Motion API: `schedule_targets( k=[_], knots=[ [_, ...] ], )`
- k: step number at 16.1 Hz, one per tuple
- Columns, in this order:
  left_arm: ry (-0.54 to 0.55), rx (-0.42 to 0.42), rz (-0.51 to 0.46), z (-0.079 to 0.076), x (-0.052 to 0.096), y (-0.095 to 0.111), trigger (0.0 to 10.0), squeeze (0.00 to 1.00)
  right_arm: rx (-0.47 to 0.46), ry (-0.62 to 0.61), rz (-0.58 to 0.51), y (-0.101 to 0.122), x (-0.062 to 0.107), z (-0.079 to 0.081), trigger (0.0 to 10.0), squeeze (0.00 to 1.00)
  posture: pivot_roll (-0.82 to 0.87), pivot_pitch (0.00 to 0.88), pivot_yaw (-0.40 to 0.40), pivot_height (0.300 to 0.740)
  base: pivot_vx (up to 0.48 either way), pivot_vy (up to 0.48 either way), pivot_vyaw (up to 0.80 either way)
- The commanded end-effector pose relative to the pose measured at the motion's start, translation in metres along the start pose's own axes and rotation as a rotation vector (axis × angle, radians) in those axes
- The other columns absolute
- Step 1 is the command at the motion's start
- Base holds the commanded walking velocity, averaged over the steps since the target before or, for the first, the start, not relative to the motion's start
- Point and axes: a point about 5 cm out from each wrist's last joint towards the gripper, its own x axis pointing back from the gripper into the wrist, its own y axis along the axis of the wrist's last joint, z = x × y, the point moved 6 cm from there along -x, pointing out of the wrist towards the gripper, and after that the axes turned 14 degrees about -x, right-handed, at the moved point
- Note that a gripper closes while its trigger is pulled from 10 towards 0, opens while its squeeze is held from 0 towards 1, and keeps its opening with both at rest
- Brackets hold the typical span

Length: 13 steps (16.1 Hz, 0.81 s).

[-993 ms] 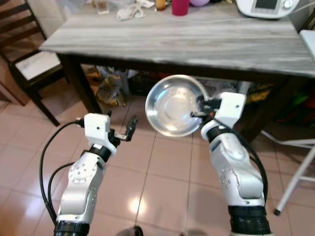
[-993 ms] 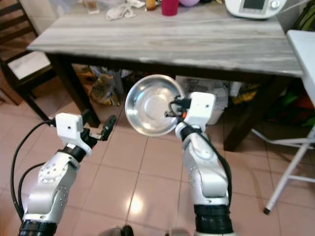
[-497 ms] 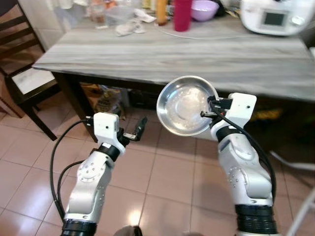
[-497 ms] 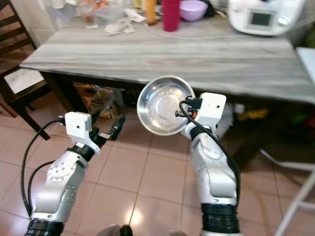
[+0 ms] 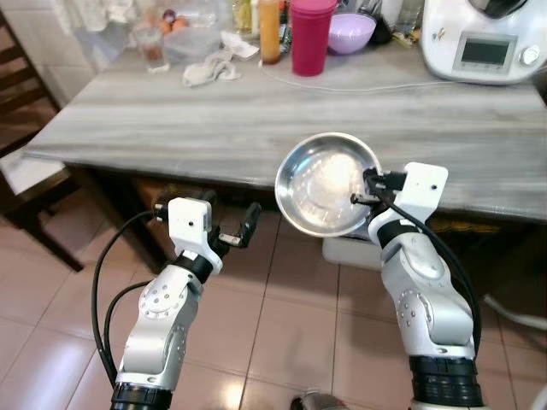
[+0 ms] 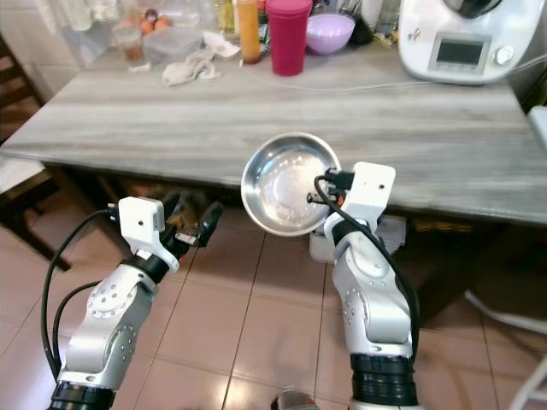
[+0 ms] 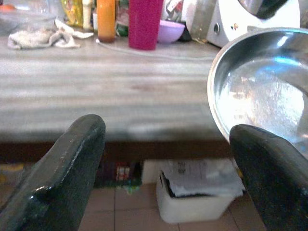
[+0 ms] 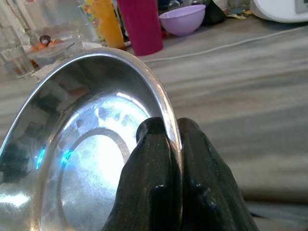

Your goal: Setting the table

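Right tool (image 5: 366, 187) pinched closed, raised (left tool (image 5: 242, 235) spread, lower).

Steel bowl (image 5: 327, 183): one
Purple bowl (image 5: 351, 32): one
Magenta tumbler (image 5: 311, 37): one
Orange bottle (image 5: 270, 30): one
White kitchen machine (image 5: 483, 38): one
Crumpled cloth (image 5: 208, 67): one
Drinking glass (image 5: 150, 47): one
Bench (image 5: 197, 128): one
Grippers: two, left gripper (image 5: 237, 232) and right gripper (image 5: 362, 189)
Fingers (image 7: 72, 168): two on each gripper
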Motion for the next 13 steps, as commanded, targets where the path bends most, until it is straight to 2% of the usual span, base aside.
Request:
schedule_targets(
  k=[1,13],
  knots=[
    [0.018,-0.012,0.014,0.0086,0.0043,-0.0033,10.0,0.0,-0.012,0.042,-0.014,0.0024,-0.0001,0.0144,10.0,0.0,-0.2,0.155,0.03,0.74,0.454,0.0,0.0],
    [0.012,-0.013,0.016,0.0073,0.0037,-0.0031,10.0,0.0,-0.007,0.008,-0.037,0.0073,-0.003,0.0083,10.0,0.0,-0.2,0.153,0.038,0.74,0.445,0.0,0.0]
  ],
)
